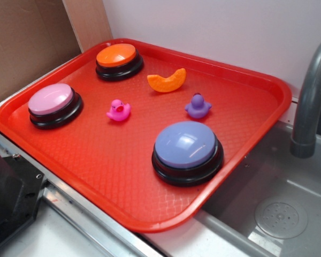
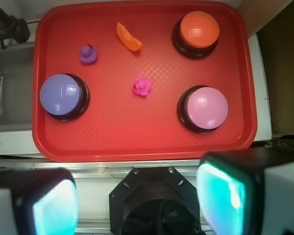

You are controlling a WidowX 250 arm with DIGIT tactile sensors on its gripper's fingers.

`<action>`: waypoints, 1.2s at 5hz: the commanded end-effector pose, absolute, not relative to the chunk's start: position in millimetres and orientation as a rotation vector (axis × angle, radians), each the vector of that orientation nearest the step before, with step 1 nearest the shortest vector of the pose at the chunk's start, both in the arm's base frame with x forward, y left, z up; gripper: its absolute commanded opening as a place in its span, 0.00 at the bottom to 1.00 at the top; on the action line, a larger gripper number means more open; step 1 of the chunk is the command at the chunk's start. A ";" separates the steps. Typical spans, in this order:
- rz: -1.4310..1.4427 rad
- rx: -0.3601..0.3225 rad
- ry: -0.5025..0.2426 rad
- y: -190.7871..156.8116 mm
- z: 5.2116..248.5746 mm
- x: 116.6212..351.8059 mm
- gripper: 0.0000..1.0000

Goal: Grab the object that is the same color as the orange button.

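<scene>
wrist view: bumpy orange crescent [image 2: 128, 37] beside glossy domed orange button [image 2: 199, 29]; end effector [image 2: 137, 198] spread wide, empty

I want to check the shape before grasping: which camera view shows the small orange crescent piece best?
The exterior view shows the orange crescent piece best: it appears larger, with its curve and bumpy surface visible, lying on the red tray beside the orange button. The wrist view shows it from above, smaller, only as a plain curved outline.

In the wrist view, the gripper [image 2: 137, 200] fills the bottom of the frame, its two pale fingers [image 2: 54, 208] set wide apart at lower left and lower right, holding nothing.
</scene>
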State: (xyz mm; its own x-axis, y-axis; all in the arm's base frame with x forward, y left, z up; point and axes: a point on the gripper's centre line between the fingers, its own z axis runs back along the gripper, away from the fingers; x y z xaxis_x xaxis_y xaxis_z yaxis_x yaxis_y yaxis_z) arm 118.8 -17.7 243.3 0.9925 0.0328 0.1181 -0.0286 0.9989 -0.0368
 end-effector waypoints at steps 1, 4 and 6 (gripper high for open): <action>0.031 -0.035 -0.119 -17.7 243.3 118.8 1.00; 0.036 0.030 0.027 -14.9 214.5 218.7 1.00; -0.199 0.105 0.078 2.3 154.8 263.8 1.00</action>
State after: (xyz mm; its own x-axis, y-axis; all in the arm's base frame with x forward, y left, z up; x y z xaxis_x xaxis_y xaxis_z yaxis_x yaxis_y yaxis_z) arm 263.0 2.7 146.0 0.9722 -0.1964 -0.1279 0.2080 0.9744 0.0848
